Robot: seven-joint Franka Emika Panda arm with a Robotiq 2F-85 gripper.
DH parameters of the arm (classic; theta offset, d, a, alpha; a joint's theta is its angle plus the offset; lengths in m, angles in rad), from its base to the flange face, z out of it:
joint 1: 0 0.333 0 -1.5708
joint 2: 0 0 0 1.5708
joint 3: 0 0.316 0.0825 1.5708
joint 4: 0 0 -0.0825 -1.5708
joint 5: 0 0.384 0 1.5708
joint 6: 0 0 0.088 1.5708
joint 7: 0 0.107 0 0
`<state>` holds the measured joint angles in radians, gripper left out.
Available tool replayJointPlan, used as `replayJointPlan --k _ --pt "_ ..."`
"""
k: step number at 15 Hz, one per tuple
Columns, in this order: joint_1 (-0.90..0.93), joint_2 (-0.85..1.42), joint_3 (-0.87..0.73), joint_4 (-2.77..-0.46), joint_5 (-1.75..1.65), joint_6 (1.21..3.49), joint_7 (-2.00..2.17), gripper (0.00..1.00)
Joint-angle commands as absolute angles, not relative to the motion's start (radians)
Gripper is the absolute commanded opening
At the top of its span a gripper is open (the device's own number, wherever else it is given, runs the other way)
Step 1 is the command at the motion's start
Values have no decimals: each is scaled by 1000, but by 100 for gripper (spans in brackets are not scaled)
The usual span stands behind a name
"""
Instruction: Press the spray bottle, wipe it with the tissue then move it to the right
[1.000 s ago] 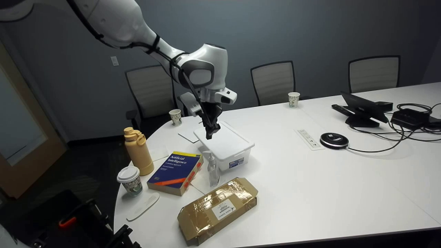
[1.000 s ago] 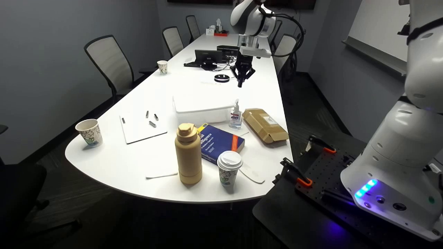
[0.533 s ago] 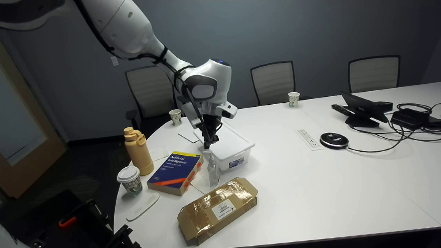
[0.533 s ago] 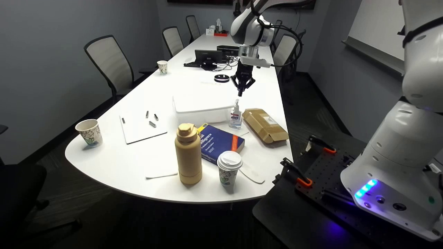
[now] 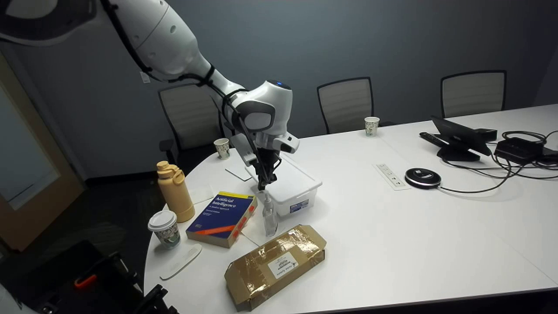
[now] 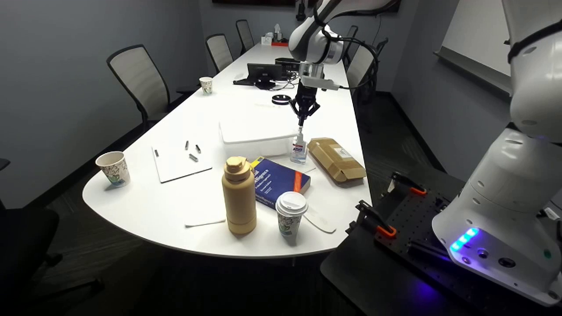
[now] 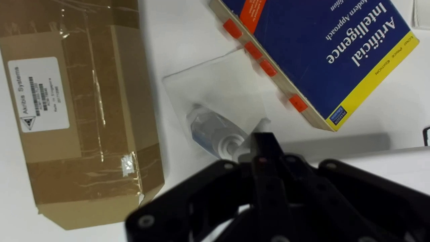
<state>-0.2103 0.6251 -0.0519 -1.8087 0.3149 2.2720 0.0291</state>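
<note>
Small clear plastic spray bottle (image 5: 270,220): upright, toward the rounded end of the white counter (image 6: 167,206).
Black 2-fingered hand (image 6: 300,123): fingers pressed together, tips at the bottle's pump; touching or just above, cannot tell.
Brown taped cardboard box (image 5: 277,264): beside the bottle, close to the counter's long edge.
White lidded plastic bin (image 5: 290,181): on the bottle's other side.
Thick dark-blue book (image 5: 220,219): nearer the rounded end.

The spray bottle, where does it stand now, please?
In the wrist view, the spray bottle stands near the middle, between the cardboard box at left and the book at upper right.
</note>
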Motion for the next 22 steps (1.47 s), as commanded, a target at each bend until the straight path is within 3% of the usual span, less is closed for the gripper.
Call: replayJointPlan --k 1,22 --pt "-209 637 -49 -1785 315 2289 26 0" --pt "-207 729 -62 -1718 273 2279 40 0"
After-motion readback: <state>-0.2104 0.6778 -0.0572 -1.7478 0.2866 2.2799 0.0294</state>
